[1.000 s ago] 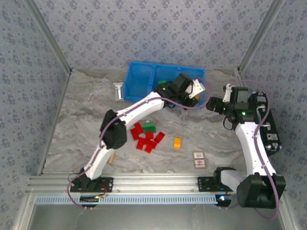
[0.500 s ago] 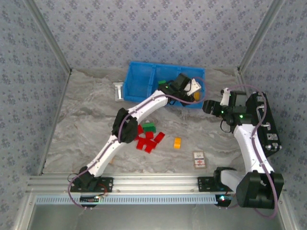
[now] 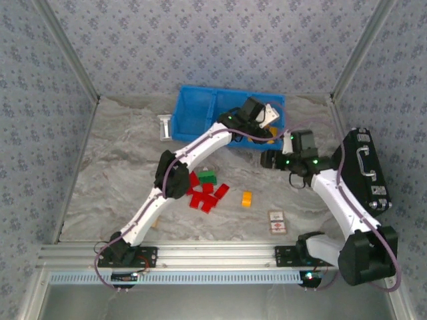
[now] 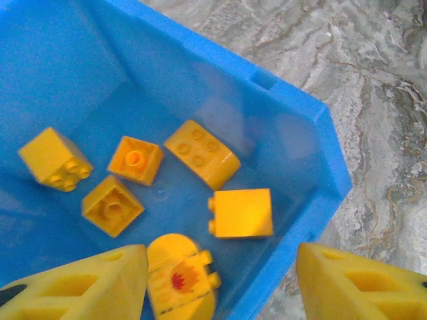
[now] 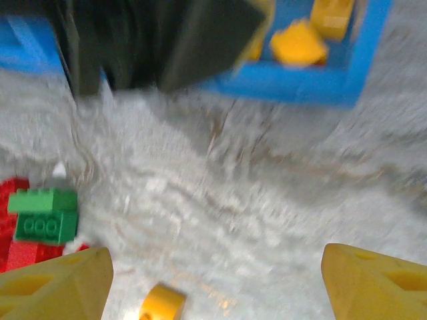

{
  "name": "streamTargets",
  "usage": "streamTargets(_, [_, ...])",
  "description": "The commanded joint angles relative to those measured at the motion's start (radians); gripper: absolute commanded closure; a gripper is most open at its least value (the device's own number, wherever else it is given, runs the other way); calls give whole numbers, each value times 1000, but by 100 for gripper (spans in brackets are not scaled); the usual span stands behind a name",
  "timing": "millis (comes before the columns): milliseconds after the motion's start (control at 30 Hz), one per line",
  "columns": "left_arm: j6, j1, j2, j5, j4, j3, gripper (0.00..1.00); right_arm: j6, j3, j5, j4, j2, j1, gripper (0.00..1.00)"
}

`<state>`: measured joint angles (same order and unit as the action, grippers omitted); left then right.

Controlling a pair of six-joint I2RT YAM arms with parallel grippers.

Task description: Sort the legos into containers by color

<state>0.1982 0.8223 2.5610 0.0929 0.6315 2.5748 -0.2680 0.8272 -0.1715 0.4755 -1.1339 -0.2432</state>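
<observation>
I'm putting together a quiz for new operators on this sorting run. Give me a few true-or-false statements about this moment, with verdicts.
1. The left gripper hangs open over a blue bin compartment with yellow bricks in it. True.
2. The right gripper is clamped on a green brick. False: its jaws stand open and empty, and the green brick lies on the table.
3. Every yellow brick sits in the bin. False: one yellow brick lies on the table.
4. The red bricks lie clustered on the table. True.
</observation>
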Motion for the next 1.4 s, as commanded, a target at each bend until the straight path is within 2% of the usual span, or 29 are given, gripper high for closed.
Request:
streamTargets(0, [5,-61,-176,14,27,94,39,-140,-100,52,39,57,-98,16])
streamTargets(133, [17,-106,-271,25,103,114,38,-204,-122,114,90,55,-249,16])
streamTargets(233, [79,-104,-348,-31,160,78,38,-263,-143,134,97,36,-344,16])
streamTargets(300, [119,-95,-408,-74,168,10,37,-310,-159,138,76,19,-394,16])
streamTargets(433, [170,-71,-574,-166,103,-236,36,-375,-149,197,105,-55,-464,16])
streamTargets(533, [171,-62,-692,-221,101,-376,35,-405,-143,244,145,-79,-494,16])
streamTargets(800, [186,-67,-1025,-302,55,-776,28,-460,-146,248,94,-139,-549,17])
streamTargets(1100, [138,-150,-1355,-274,61,-1114,13,-467,-95,268,98,-227,-579,16])
streamTargets(1367, [133,-230,-1517,-242,62,-1264,11,-422,11,320,153,-336,-570,20])
